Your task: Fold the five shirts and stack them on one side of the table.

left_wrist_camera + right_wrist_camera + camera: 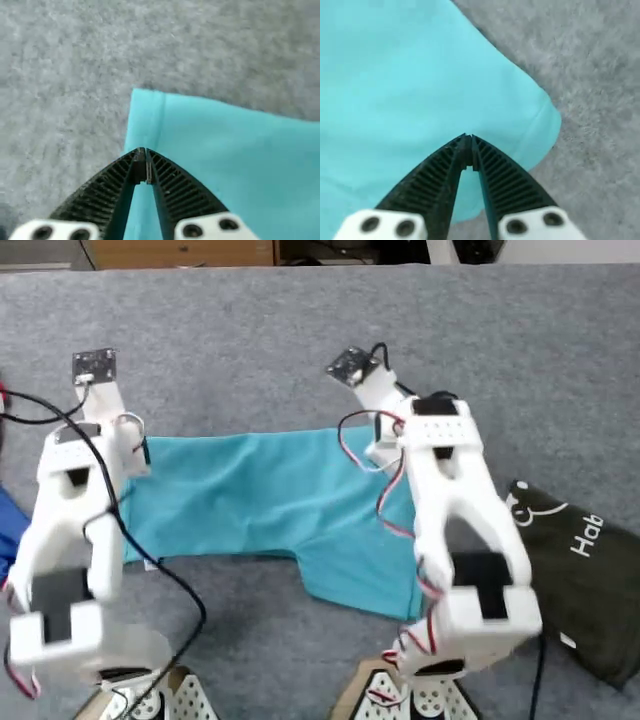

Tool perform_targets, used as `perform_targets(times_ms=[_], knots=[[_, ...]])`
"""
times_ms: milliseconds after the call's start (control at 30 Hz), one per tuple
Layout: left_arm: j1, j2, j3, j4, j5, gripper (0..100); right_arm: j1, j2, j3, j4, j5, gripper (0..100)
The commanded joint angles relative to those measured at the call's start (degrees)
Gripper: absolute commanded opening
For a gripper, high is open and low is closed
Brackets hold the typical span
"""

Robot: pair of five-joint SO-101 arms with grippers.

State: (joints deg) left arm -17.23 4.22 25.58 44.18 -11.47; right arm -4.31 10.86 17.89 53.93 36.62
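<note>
A teal shirt (270,500) lies spread flat across the middle of the grey table (300,340), with one part reaching toward the near edge. My left gripper (143,161) is at the shirt's left far corner, its jaws shut and empty just over the hem (145,115). In the high view that left gripper (136,452) is at the cloth's left end. My right gripper (469,151) is shut and empty just over the fabric beside the shirt's right far corner (540,120); in the high view it (384,452) is at the cloth's right end. A folded black shirt (575,570) lies at the right.
A blue cloth (8,525) shows at the table's left edge. Wooden furniture (180,252) stands beyond the far edge. Bare grey table stretches behind the teal shirt. Both arm bases (400,695) stand at the near edge.
</note>
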Motion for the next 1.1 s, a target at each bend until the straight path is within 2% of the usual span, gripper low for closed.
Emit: perform_targets(times_ms=[0, 133, 333, 700, 800, 900, 1067], knots=[[-0.88, 6.37, -8.09, -0.88, 0.18, 2, 3.74, 7.08, -6.73, -1.14, -0.18, 0.4], [-0.97, 12.97, -13.45, -0.88, 0.18, 2, 5.49, 12.35, -10.07, -1.05, 4.22, 0.4], [-2.46, 17.45, -18.9, -0.7, 0.09, 2, 4.7, 11.65, -12.0, 3.08, 5.36, 0.4], [-2.64, 17.36, -30.15, 13.45, -2.2, 2, -2.24, -11.74, -5.76, 9.76, 8.79, 0.4], [-0.97, 13.93, -30.51, 17.05, -5.63, 2, -4.26, -18.77, -1.63, 12.04, 10.2, 0.5], [1.23, 6.37, -26.46, 18.46, -5.8, 2, -6.11, -25.98, 5.23, 12.75, 10.46, 0.5], [1.67, -13.93, -9.41, 17.67, -5.89, 2, -11.56, -38.99, 19.3, 16.09, 12.57, 3.4]])
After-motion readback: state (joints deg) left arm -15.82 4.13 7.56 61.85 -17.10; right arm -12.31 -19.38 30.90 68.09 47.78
